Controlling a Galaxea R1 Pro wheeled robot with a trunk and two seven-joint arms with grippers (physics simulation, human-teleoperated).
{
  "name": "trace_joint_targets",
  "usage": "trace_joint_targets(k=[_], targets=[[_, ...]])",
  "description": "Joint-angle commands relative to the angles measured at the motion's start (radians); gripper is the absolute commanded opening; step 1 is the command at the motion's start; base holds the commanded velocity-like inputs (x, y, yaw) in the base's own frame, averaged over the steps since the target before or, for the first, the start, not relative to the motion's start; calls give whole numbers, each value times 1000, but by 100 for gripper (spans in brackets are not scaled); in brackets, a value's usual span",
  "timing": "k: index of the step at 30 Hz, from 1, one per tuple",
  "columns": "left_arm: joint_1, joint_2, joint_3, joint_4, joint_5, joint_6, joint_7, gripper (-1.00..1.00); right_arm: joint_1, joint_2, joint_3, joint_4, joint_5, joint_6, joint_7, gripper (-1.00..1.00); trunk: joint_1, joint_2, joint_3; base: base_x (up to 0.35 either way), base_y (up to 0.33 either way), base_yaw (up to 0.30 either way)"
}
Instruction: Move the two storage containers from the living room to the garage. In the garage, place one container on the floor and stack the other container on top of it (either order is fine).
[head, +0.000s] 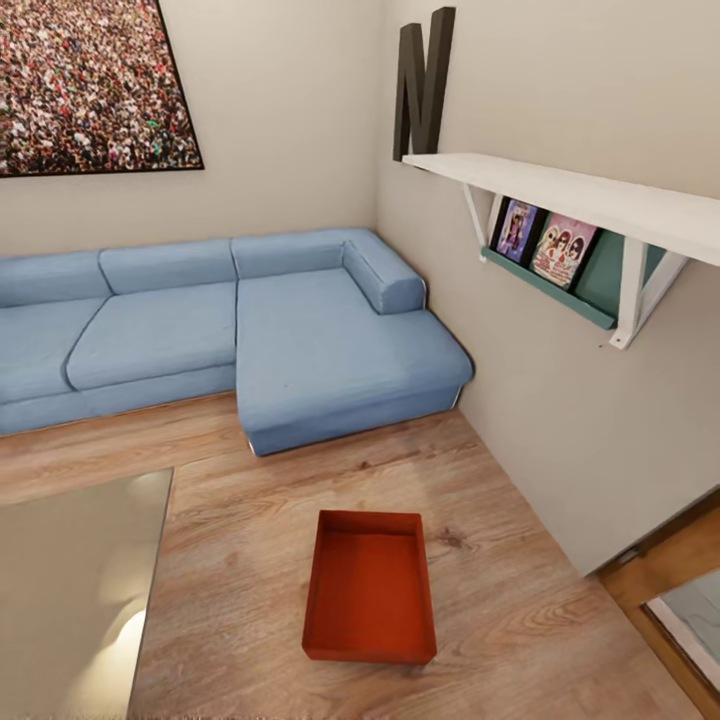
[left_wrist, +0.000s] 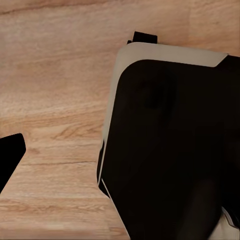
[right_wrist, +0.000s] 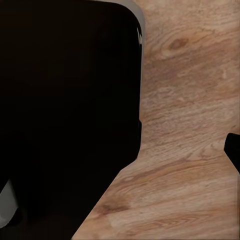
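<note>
in the head view, one red-orange storage container (head: 370, 585) sits on the light wood floor (head: 240, 560) of the living room, in the lower middle of the picture. it is open on top and looks empty inside. it lies well apart from the blue corner sofa (head: 230, 335), which stands behind it along the pale walls. a glass-topped bench (head: 70, 590) shows at the lower left, near the container but not touching it. on the right wall there is a white shelf (head: 590, 200) with a green rack (head: 560, 290) under it that carries two picture covers, and a big dark letter n (head: 423, 85) stands on the shelf. a large crowd picture (head: 90, 85) hangs above the sofa.

in the left wrist view, a big black and white robot part (left_wrist: 170, 150) is over the wood planks, and a dark tip (left_wrist: 10, 155) shows at the edge. i cannot tell how the jaws stand here.

in the right wrist view, a black robot part (right_wrist: 65, 115) covers much of the wood floor. a small dark tip (right_wrist: 234, 150) shows at the edge. the state of the jaws i cannot tell.
</note>
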Motion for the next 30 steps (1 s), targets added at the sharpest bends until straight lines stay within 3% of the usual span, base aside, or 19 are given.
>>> trace_joint_targets(k=[1, 30], targets=[[-1, 0, -8, 1, 8, -3, 2, 100, -1, 0, 6, 3, -4, -6, -2, 100, 0, -1, -2, 0, 0, 125], [-1, 1, -8, 1, 8, -3, 2, 100, -1, 0, 6, 3, -4, -5, -3, 100, 0, -1, -48, 0, 0, 11]])
